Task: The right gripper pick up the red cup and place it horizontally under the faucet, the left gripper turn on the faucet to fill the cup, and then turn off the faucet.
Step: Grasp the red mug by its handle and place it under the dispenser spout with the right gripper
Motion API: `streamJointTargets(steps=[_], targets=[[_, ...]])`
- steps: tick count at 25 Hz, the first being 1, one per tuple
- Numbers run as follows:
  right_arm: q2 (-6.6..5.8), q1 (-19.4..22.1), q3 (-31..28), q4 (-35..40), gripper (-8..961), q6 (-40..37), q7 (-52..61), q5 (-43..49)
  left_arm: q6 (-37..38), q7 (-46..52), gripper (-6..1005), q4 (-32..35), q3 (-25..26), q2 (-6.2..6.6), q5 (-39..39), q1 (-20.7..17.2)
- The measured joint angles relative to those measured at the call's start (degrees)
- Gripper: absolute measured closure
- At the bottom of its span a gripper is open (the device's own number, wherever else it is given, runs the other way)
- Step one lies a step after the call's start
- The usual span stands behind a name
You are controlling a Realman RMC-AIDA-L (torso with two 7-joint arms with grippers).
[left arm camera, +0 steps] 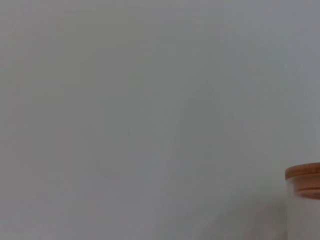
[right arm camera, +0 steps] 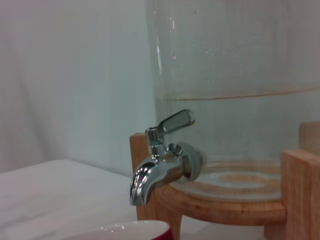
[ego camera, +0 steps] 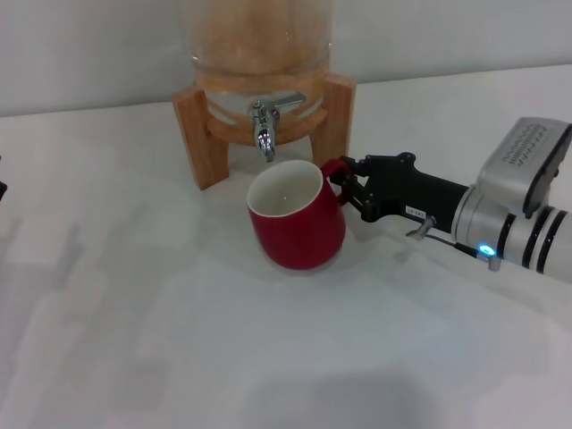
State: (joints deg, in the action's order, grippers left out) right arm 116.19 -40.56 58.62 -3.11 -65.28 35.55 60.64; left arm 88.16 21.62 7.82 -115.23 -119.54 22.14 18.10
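The red cup (ego camera: 297,223) is held just above the white table, mouth up and leaning slightly toward me, right beneath the chrome faucet (ego camera: 266,121). My right gripper (ego camera: 347,186) reaches in from the right and is shut on the cup's red loop handle. In the right wrist view the faucet (right arm camera: 160,165) is close, its lever angled up and its spout over the cup's white rim (right arm camera: 135,231). No water runs from the spout. My left gripper is out of view; only a dark sliver shows at the head view's left edge.
The faucet belongs to a glass dispenser jar (ego camera: 259,45) resting on a wooden stand (ego camera: 198,134) at the back of the table. The left wrist view shows a blank wall and the jar's wooden lid (left arm camera: 303,179).
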Motion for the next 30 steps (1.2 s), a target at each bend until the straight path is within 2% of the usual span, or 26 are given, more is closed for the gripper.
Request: streamJointTargets(steps=[30], targets=[[0.00, -3.0, -0.5, -0.5, 810, 5.4, 1.5, -0.1, -0.2, 0.6, 123, 0.1, -0.6, 0.00, 0.0, 0.0]])
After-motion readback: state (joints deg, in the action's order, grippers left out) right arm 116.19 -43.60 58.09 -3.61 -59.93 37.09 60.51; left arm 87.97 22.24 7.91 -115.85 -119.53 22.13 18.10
